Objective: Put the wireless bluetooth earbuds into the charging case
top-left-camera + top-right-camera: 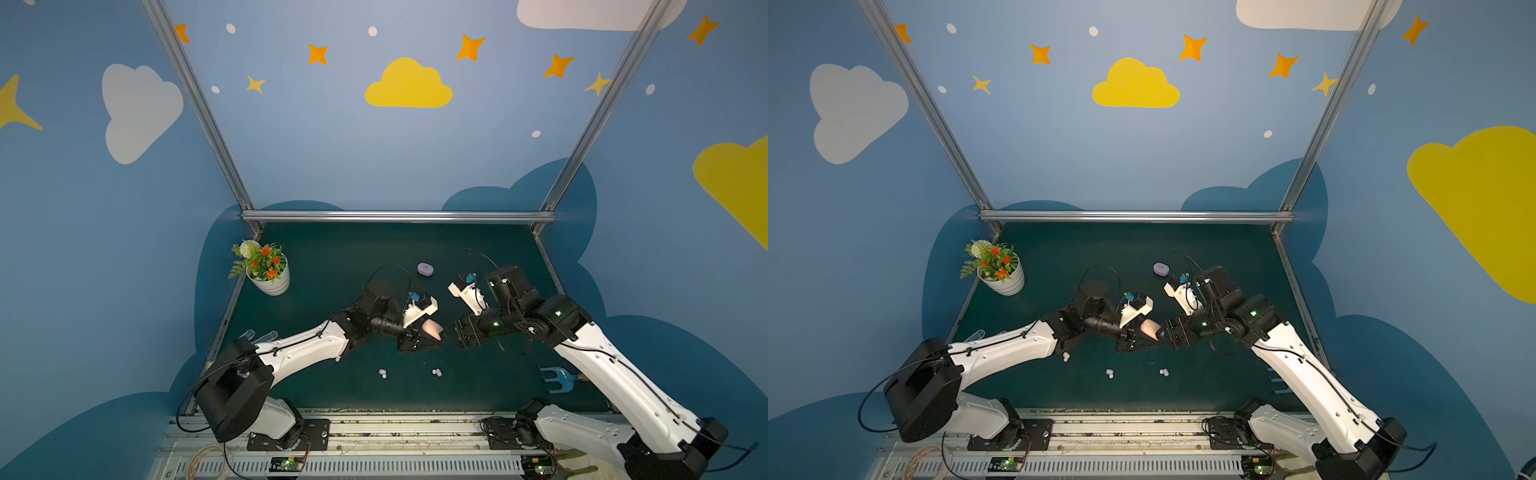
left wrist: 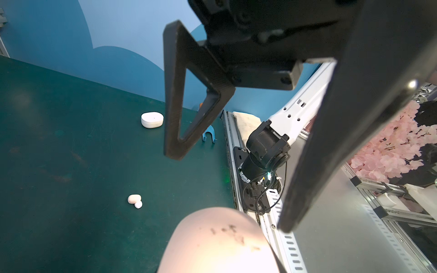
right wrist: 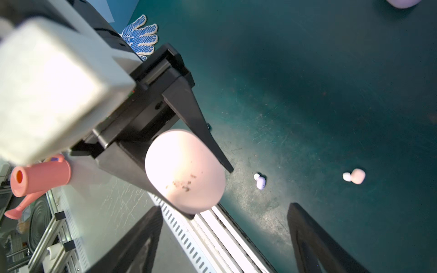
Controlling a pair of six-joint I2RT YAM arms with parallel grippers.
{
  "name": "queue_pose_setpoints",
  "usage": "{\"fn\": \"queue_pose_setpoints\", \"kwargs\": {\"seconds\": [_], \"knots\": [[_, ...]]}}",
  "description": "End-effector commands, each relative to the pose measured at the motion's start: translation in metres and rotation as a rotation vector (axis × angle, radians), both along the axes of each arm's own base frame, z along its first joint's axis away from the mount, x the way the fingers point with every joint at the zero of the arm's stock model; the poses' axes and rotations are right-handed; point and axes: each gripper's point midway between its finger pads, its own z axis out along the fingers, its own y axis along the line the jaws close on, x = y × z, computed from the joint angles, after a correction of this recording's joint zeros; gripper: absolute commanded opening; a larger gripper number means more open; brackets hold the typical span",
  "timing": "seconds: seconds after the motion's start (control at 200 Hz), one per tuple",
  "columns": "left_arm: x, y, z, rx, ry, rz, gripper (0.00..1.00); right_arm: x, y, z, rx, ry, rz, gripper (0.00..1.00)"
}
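Mid-frame, the left hand (image 1: 434, 340) is clamped on a pink case (image 1: 432, 328). The right hand (image 1: 448, 336), jaws apart, faces it.

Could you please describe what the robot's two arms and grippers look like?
The left arm and right arm have white shells, black joints and thin black cables; small green lights glow on the right one. Each wrist carries a white camera block. The left gripper and right gripper are black, with tapering triangular fingers.
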Motion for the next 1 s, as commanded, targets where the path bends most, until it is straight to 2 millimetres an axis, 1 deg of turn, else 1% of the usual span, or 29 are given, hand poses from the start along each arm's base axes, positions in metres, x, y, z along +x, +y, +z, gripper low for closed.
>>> {"fn": "queue_pose_setpoints", "kwargs": {"seconds": [0.0,0.2,0.305,0.39,0.661,0.996], "knots": [[0.001,-0.003,0.009,-0.019,-0.001,-0.019,0.25,0.003,0.006,-0.002,-0.011,-0.033,0.023,0.82],[0.001,-0.003,0.011,-0.023,-0.001,-0.022,0.25,0.008,0.007,-0.010,-0.055,-0.035,0.016,0.81],[0.000,-0.003,0.012,-0.024,-0.004,-0.024,0.25,0.014,0.000,-0.016,-0.099,-0.042,-0.021,0.81],[0.000,-0.002,0.012,-0.025,-0.006,-0.025,0.25,0.019,-0.006,-0.016,-0.123,-0.059,-0.055,0.81],[-0.003,-0.002,0.013,-0.028,-0.009,-0.033,0.25,0.035,-0.022,-0.008,-0.137,-0.089,-0.161,0.81],[-0.005,-0.003,0.015,-0.029,-0.010,-0.040,0.25,0.046,-0.027,-0.003,-0.114,-0.077,-0.229,0.81]]}}
